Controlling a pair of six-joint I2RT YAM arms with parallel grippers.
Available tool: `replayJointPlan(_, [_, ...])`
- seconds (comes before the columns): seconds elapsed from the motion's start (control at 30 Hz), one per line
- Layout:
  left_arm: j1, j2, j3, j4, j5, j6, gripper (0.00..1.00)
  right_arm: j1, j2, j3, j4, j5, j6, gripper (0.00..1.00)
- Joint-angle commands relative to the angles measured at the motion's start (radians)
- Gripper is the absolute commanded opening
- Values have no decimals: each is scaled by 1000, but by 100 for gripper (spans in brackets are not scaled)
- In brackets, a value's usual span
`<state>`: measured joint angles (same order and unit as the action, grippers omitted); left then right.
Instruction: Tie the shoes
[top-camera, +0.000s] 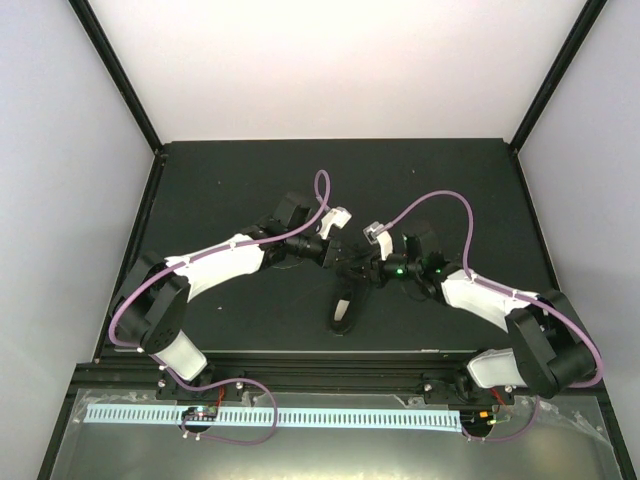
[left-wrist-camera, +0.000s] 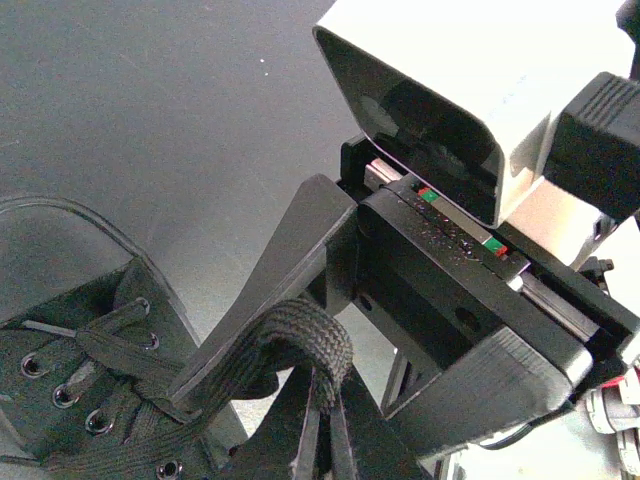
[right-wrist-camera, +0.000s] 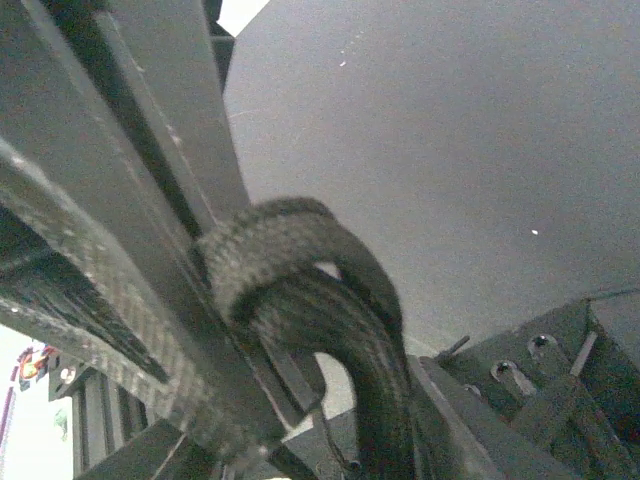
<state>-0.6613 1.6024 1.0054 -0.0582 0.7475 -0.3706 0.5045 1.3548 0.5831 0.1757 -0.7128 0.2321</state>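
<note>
Two robot arms met over the shoe (top-camera: 345, 312), which lay near the middle of the dark table (top-camera: 250, 180), just beyond the arms' bases, with its dark laced upper facing the camera overhead. The left gripper (top-camera: 345, 262) was clamped on a doubled-over lace loop (left-wrist-camera: 300, 335), which rose from between its fingertips just above the shoe's eyelets. The right gripper (top-camera: 366, 268) stood close against it. One of its long fingers (left-wrist-camera: 280, 290) ran alongside the loop and, in the right wrist view, the loop (right-wrist-camera: 300, 260) appeared to be hooked around that finger. Whether the right pincer was pinching the lace or merely threaded through it could not be told from the pictures. The lacing through the eyelets looked complete, and one loop had been formed and lifted. No second loop, crossing or finished bow was visible, so most of the tying appeared to remain: wrapping the other lace, pulling it through and drawing the bow tight.
</note>
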Motion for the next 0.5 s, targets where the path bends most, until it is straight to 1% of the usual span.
replayJointPlan(0.0, [8,-33,7,20,12,-7,2,5,-13,-19,46,51,-3,41])
replayJointPlan(0.1, [8,-33,7,20,16,-8,2,5,-7,-29,63,60,2,33])
replayJointPlan(0.13, [9,-34,7,21,17,-8,2,5,-5,-31,68,60,4,28])
replayJointPlan(0.2, [9,-33,7,17,17,-4,2,5,-6,-37,82,63,13,23])
replayJointPlan(0.37, [11,-29,5,14,22,-2,2,5,-7,-46,123,59,37,16])
replayJointPlan(0.47, [14,-30,5,8,18,7,2,5,-2,-48,134,62,43,5])
